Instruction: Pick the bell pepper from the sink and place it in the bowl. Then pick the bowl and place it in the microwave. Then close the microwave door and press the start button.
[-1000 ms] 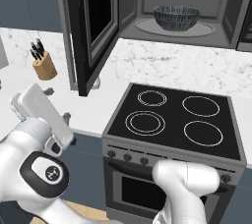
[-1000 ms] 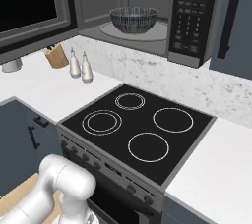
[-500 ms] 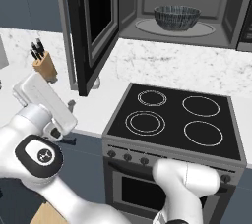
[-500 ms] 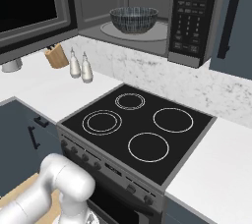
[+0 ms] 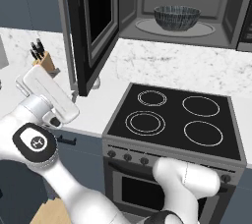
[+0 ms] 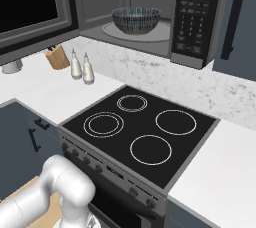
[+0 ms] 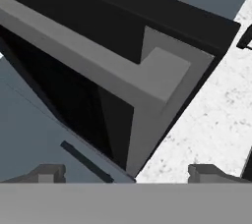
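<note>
We saw the bowl [image 5: 177, 17] sitting on the round turntable [image 5: 174, 27] inside the open microwave [image 6: 150, 7], roughly centred on it. It was a round, dark blue-grey bowl with a fine speckled or cross-hatched pattern on its outside and a thin paler rim; its inside looked dark from both base views, and we could not tell whether the bell pepper lay in it. The microwave cavity was plain grey, with a dark keypad panel [image 6: 194, 17] on the right side of the housing.

The microwave door [image 5: 93, 26] stood swung wide to the left, a tall black-framed panel with a dark glass window, its lower corner hanging above the plain white counter. In the hand view the door's bottom corner [image 7: 147, 100] sat close in front of the camera (grey inner frame, black outer edge), with the speckled marble wall beyond it.

The gripper [image 7: 125, 173] had its jaws spread wide, the two dark fingertips [image 7: 47, 173] far apart at the bottom of the hand view and nothing between them. In the left base view the white hand [image 5: 47, 98] was beside the door's lower edge, not touching it as far as we could tell.

A black four-ring cooktop [image 5: 174, 120] lay below the microwave, a knife block [image 5: 43, 58] stood to the left, and two small shakers [image 6: 82, 67] stood near it.
</note>
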Motion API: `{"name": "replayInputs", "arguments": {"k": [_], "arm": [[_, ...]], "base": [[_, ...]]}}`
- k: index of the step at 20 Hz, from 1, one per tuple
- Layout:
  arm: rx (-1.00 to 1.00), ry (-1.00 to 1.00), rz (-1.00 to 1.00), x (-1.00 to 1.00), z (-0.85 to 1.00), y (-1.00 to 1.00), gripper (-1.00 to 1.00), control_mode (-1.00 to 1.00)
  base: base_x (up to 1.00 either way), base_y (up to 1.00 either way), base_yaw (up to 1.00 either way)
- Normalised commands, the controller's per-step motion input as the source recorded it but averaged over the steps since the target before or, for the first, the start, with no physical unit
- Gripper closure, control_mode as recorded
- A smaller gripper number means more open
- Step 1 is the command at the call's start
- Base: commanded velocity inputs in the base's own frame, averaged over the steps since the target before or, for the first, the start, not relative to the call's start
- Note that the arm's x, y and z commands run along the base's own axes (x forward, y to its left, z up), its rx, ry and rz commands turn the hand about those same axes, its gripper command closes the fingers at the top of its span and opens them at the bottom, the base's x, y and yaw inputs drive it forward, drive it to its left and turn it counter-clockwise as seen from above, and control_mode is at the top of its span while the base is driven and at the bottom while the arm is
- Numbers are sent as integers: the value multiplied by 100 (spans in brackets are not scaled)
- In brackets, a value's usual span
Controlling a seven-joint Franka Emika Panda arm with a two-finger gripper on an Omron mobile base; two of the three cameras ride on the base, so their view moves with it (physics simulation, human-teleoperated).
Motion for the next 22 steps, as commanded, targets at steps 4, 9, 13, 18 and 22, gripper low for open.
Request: {"name": "replayInputs", "arguments": {"k": [4,9,13,18,22], "arm": [[0,-13,-8,3,0,-25,-100,-100],[4,-18,-3,-4,17,-44,-100,-100],[10,-22,0,-21,21,-66,-100,-100],[11,-21,0,-15,15,-75,-100,-100],[13,-17,0,-1,8,-88,-100,-100]], "base": [[0,0,0],[0,0,0],[0,0,0],[0,0,0],[0,0,0]]}}
